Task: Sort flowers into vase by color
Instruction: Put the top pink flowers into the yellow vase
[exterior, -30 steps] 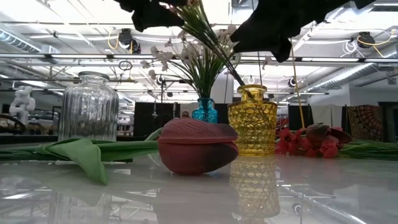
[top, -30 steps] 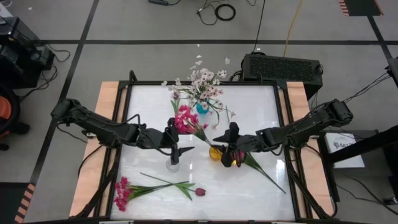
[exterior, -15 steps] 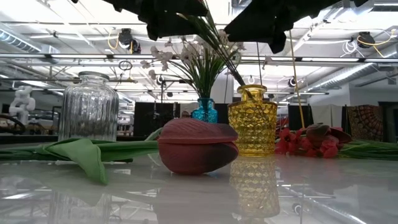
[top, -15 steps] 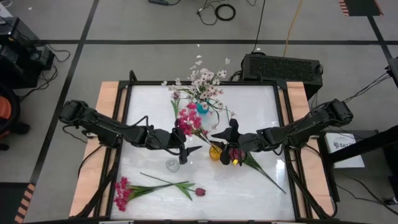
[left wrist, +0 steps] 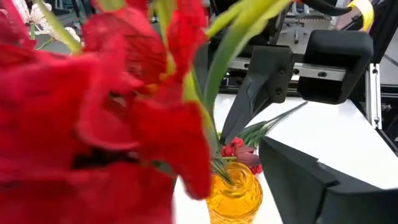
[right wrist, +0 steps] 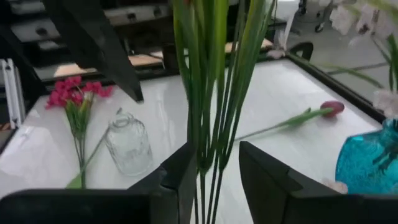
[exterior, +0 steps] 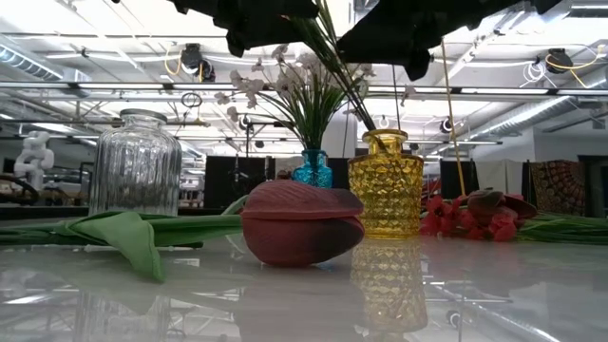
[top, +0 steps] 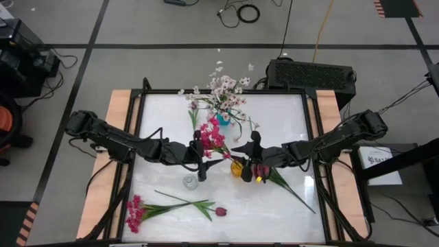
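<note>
Above the yellow vase (top: 237,167), my left gripper (top: 204,152) is closing beside the magenta cluster (top: 211,137); right fingers (right wrist: 180,177), spread, should steady its stems (right wrist: 208,93) vertically.

White tabletop (top: 274,116) with wooden side strips. Beyond its far edge: a black ventilated box (top: 310,74) on grey floor, coiled cable (top: 248,12) nearby. A white labelled box (top: 379,159) sits off the right side.

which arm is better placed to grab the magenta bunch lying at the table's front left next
Left, probably. The loose magenta flower bunch lies on the left arm's side. The left hand is open beside the magenta stems at the yellow glass vase; the right hand brackets those stems, farther away.
</note>
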You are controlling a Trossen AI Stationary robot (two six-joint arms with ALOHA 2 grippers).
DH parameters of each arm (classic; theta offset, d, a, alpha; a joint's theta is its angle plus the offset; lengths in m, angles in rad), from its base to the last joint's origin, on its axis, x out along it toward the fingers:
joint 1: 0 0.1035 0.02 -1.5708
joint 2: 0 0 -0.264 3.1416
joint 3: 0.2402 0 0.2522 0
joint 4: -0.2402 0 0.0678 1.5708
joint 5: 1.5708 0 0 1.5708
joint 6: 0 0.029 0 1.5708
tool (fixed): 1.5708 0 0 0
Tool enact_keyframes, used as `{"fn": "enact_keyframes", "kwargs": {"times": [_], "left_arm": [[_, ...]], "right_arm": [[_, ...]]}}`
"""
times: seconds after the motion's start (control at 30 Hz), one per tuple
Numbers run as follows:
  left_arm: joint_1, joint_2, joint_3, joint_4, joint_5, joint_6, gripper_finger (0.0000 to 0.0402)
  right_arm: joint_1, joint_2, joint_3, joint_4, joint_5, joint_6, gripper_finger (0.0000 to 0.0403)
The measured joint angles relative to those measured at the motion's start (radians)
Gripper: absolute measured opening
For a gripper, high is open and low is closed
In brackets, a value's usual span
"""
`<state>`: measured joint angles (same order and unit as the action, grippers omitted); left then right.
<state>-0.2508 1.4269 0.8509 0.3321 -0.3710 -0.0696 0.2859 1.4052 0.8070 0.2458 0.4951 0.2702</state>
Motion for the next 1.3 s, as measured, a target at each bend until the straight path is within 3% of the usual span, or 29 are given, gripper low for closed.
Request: {"fn": "enact_keyframes", "kwargs": {"times": [0.13,0.47,1.3], "left_arm": [[0.002,0.0,0.0,0.009,0.0,0.0,0.0191],[0.002,-0.001,0.001,0.152,0.0,0.084,0.0136],[0.002,0.04,0.002,0.173,0.041,0.08,0.0134]], "right_arm": [[-0.001,0.0,0.0,0.019,0.001,-0.007,0.0101],[-0.003,-0.013,0.0,0.013,0.001,-0.013,0.0005],[0.017,-0.042,0.0,-0.11,-0.025,0.097,0.0008]]}}
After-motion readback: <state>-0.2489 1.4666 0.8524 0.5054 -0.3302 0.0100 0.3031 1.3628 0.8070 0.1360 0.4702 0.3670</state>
